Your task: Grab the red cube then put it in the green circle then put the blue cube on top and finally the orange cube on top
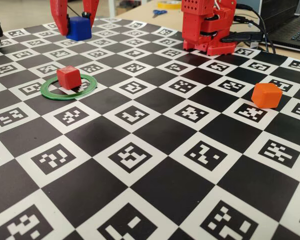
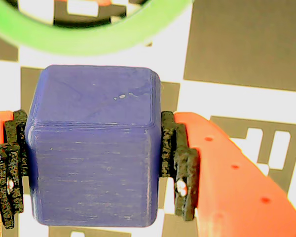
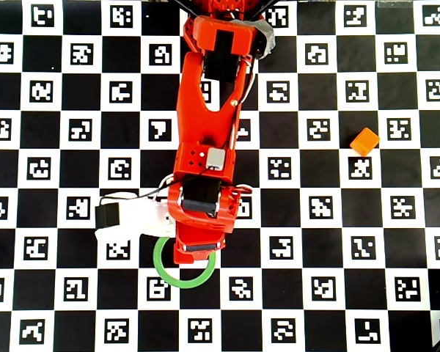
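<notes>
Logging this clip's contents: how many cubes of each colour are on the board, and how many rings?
Red cube: 1, in the ring
Blue cube: 1, held in the gripper
Orange cube: 1, off by itself
Green ring: 1
Total: 4 things

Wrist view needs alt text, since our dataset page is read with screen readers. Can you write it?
The gripper is shut on the blue cube, its black padded fingers pressing the cube's left and right sides. Beyond the cube, part of the green circle arcs across the top, on the black-and-white marker board.
</notes>
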Controlling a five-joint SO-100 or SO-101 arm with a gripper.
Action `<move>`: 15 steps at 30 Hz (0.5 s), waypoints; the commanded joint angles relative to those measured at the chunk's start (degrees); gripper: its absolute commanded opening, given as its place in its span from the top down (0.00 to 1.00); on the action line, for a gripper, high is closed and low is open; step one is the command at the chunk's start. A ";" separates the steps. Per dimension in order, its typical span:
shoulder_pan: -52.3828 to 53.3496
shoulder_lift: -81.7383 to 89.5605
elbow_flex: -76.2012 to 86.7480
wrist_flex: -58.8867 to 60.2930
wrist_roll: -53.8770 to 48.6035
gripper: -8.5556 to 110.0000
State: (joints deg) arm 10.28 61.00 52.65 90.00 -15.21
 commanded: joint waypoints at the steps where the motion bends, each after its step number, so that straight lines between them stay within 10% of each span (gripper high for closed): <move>1: 1.05 2.46 0.09 -2.72 -0.09 0.85; 15: 2.72 3.16 7.29 -10.55 -0.44 0.85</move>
State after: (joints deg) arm 12.30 61.00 60.38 81.12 -15.21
